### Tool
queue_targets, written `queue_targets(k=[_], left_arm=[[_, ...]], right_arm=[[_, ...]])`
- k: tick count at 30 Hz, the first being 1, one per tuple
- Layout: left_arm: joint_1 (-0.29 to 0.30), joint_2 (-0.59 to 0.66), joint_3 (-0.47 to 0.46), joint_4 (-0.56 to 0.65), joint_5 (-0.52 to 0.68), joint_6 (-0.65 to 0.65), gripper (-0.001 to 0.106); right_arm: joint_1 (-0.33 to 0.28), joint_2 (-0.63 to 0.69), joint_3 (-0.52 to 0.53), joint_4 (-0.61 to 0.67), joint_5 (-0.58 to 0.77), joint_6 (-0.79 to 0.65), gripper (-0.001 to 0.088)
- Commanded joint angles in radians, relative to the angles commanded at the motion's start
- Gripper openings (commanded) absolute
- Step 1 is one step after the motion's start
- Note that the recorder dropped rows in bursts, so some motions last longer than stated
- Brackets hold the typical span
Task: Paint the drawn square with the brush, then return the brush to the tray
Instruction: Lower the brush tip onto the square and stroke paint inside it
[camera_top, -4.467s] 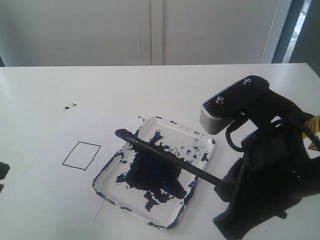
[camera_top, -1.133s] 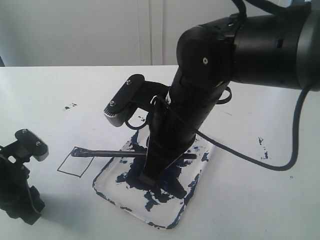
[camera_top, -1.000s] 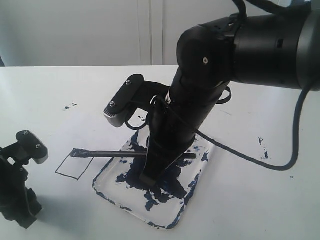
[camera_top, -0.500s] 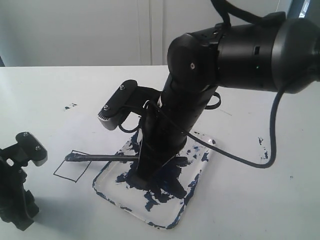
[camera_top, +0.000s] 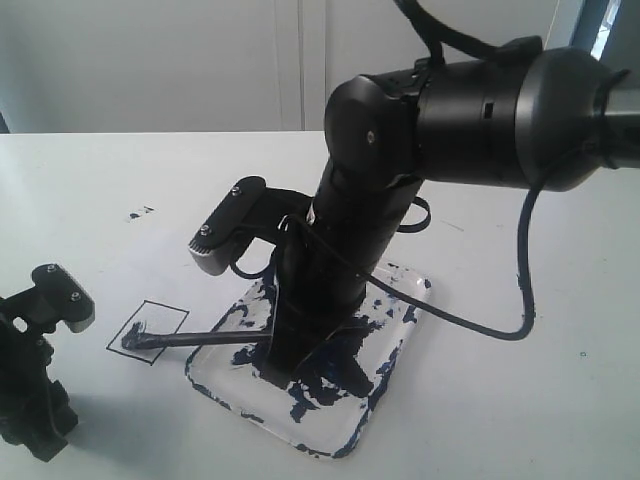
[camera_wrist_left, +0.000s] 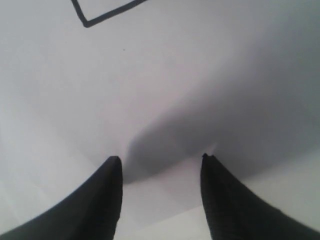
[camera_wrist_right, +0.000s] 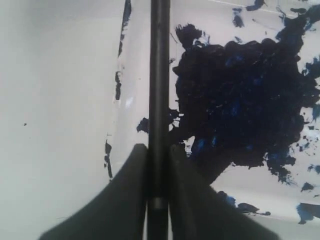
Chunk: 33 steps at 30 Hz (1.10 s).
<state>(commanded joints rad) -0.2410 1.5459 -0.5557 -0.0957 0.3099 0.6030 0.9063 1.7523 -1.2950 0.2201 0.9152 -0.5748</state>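
Brush (camera_top: 200, 339) painting has only just begun, I think. Far left of the tray (camera_top: 398, 342), the left fingers (camera_wrist_left: 107, 200) are apart and hold nothing. They hang over bare white paper. Just left of the tray is the drawn square (camera_top: 147, 332). The brush tip is down inside it. No dark dab shows in its near corner, which is still white. The stick reaches back over the tray's left edge. Above the tray's big blue blotch, the right fingers (camera_wrist_right: 127, 190) are clamped tight on the stick. Filling the square and putting the brush back in the tray are not done yet.
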Motion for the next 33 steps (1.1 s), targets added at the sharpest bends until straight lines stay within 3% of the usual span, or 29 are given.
queue_targets(k=[6,18,33], left_arm=[[0.0,0.0,0.0,0.0,0.0,0.0,0.054],[0.0,0.0,0.0,0.0,-0.003,0.0,0.054],[0.0,0.0,0.0,0.0,-0.01,0.0,0.054]], right_arm=[[0.0,0.026,0.0,-0.111,-0.05,0.083,0.0],[0.0,0.044,-0.01,-0.17,-0.094,0.155,0.0],[0.0,0.044,-0.01,-0.126,-0.017,0.151,0.0]])
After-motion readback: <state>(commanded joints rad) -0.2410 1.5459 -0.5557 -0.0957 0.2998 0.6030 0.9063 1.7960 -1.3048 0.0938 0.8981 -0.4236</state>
